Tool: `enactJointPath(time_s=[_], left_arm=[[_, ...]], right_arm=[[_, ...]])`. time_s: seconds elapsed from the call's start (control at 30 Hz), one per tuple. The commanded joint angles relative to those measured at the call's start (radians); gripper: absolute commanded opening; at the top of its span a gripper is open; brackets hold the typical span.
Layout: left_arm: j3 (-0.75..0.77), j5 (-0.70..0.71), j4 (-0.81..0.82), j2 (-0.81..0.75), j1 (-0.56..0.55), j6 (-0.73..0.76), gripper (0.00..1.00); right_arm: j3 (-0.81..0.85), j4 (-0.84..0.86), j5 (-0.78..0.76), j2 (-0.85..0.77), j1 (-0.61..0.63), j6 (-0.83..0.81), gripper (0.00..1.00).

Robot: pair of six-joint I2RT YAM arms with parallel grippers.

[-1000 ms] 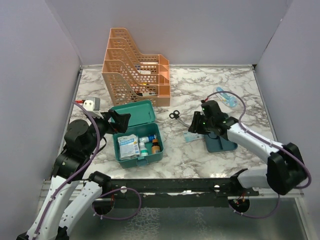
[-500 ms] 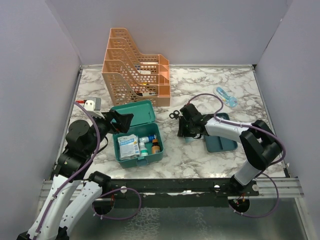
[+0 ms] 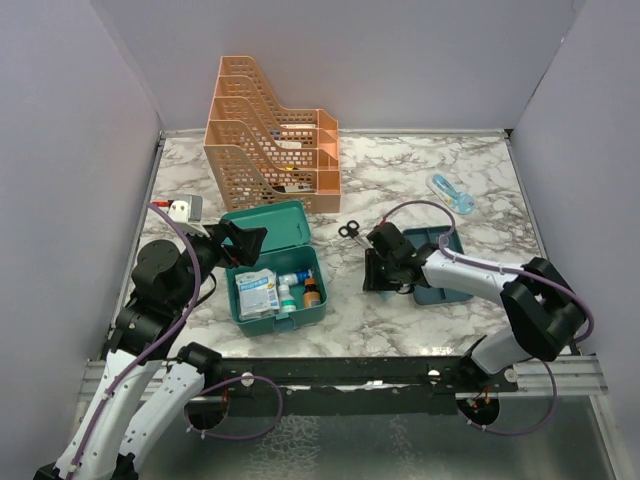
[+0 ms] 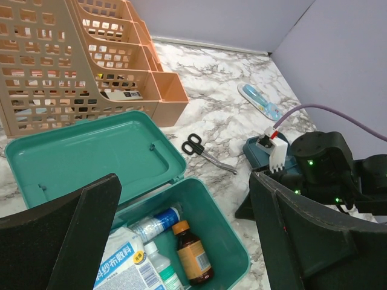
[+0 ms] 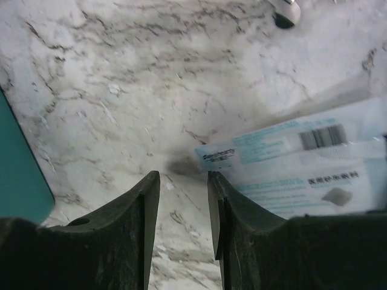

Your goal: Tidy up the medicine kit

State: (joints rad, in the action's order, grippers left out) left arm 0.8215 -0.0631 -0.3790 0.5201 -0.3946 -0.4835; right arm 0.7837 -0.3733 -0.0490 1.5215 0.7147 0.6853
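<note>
The medicine kit (image 3: 318, 268) is a teal box lying open with its lid (image 3: 265, 225) flat behind it. Inside lie a white packet (image 4: 124, 266), a brown bottle (image 4: 192, 254) with an orange cap and a blue-labelled tube (image 4: 154, 222). My left gripper (image 4: 181, 235) hangs wide open above the box, holding nothing. My right gripper (image 5: 183, 181) is low over the marble between the box and the teal tray (image 3: 445, 285). It is open, with only bare table between its fingers. A flat white-and-blue packet (image 5: 302, 163) lies by its right finger.
The orange perforated rack (image 3: 270, 135) stands behind the lid. Black-handled scissors (image 3: 349, 230) lie between the lid and the right arm. A light blue item (image 3: 452, 193) sits at the back right, and a small white device (image 3: 180, 207) is mounted on my left wrist.
My right gripper has swung left off the tray and come down toward the near side, ending low beside the flat packet. The left arm has not moved.
</note>
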Motion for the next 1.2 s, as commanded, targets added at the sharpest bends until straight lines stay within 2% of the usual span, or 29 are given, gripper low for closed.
enactJointPath(time_s=[0.0,0.17,0.37,0.53,0.7,0.87,1.17], left_arm=[[-0.003,-0.018,0.021,0.004,0.003,0.012,0.91],[0.003,-0.015,0.019,0.005,0.003,0.018,0.91],[0.0,-0.008,0.011,0.002,0.003,0.025,0.91],[-0.005,-0.006,0.009,0.005,0.003,0.025,0.91],[-0.013,-0.002,0.008,-0.004,0.003,0.02,0.91],[0.005,-0.016,0.0,-0.006,0.003,0.018,0.91],[-0.008,0.003,-0.008,-0.014,0.003,0.019,0.91]], right_arm=[[0.014,-0.118,-0.048,-0.083,0.008,0.029,0.39],[0.018,-0.155,-0.237,-0.165,0.007,0.205,0.38],[0.028,-0.232,-0.367,-0.143,0.008,0.381,0.36],[0.074,-0.259,-0.368,-0.052,0.008,0.452,0.36],[0.135,-0.258,-0.343,0.038,0.007,0.453,0.36],[0.196,-0.333,-0.37,0.109,0.008,0.459,0.35],[0.165,-0.339,-0.328,0.158,0.008,0.457,0.23]])
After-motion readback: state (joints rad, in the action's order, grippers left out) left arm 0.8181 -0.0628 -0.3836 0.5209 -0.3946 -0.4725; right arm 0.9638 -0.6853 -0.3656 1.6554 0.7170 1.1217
